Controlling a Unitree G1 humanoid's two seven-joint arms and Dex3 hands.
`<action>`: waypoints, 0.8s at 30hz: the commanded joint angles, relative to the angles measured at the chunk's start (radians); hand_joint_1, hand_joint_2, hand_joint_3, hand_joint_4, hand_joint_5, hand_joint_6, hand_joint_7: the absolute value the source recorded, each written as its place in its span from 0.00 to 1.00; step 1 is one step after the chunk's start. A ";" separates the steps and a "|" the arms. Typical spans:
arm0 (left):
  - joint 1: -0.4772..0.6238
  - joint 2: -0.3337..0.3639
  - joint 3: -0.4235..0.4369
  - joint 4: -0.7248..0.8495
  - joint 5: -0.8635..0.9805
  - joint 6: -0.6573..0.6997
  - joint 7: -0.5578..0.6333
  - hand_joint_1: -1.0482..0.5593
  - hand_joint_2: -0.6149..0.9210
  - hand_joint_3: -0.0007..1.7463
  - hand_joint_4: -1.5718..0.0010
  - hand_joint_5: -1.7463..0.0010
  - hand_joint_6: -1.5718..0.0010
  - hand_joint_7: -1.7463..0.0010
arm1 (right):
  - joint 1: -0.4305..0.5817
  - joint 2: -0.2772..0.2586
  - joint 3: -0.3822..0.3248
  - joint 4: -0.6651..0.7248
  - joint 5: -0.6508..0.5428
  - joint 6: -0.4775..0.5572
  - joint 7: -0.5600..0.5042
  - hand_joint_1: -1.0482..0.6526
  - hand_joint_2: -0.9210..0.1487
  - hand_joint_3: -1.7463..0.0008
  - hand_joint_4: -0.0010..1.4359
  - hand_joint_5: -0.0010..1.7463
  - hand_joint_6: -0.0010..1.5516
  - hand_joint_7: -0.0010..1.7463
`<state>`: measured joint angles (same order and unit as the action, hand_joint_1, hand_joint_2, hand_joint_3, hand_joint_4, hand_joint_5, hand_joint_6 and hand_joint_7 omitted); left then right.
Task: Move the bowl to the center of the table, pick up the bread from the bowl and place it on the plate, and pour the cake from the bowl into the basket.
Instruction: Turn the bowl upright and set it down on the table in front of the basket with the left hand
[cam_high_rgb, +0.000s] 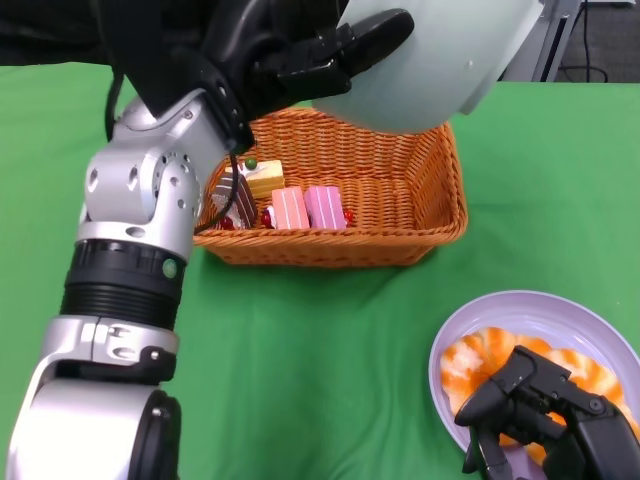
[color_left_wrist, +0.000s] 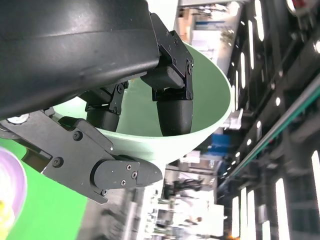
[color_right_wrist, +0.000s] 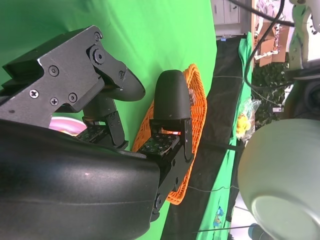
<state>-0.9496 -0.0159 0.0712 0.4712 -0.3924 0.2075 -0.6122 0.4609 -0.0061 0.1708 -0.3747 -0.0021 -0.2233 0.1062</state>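
Note:
My left hand (cam_high_rgb: 300, 50) grips the rim of the pale green bowl (cam_high_rgb: 440, 60) and holds it tipped high above the back of the orange wicker basket (cam_high_rgb: 440, 215). The left wrist view shows the bowl (color_left_wrist: 205, 90) with nothing inside, fingers (color_left_wrist: 172, 107) in it and the thumb under the rim. Several cake pieces (cam_high_rgb: 290, 205), pink, brown and yellow, lie in the basket's left part. Orange-and-white bread (cam_high_rgb: 480, 365) lies on the lavender plate (cam_high_rgb: 540, 310) at the front right. My right hand (cam_high_rgb: 545, 420) hovers over the plate's near side, holding nothing, fingers closed.
Green cloth covers the table (cam_high_rgb: 320, 360). The basket (color_right_wrist: 192, 120) also shows behind my right hand's fingers (color_right_wrist: 172, 100), with the bowl (color_right_wrist: 285, 175) aloft beyond it. Bare cloth lies between basket and plate and at the right.

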 joint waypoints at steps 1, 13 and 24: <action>0.027 0.030 -0.032 -0.040 0.048 -0.129 -0.055 0.49 0.96 0.34 0.55 0.00 0.59 0.10 | -0.005 -0.007 -0.007 0.003 0.008 -0.006 -0.001 0.58 0.39 0.30 0.51 0.95 0.41 0.86; 0.187 0.192 -0.120 -0.084 0.255 -0.691 -0.169 0.47 1.00 0.30 0.52 0.00 0.59 0.18 | -0.014 -0.013 -0.007 -0.016 0.009 0.035 0.003 0.57 0.40 0.30 0.50 0.95 0.41 0.85; 0.275 0.277 -0.130 0.007 0.327 -1.098 -0.136 0.49 0.93 0.35 0.56 0.00 0.60 0.16 | -0.020 -0.012 -0.010 -0.025 0.025 0.059 0.011 0.59 0.39 0.31 0.48 0.95 0.41 0.84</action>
<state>-0.6859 0.2318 -0.0662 0.4644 -0.0758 -0.8145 -0.7698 0.4401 -0.0069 0.1686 -0.3828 0.0076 -0.1740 0.1156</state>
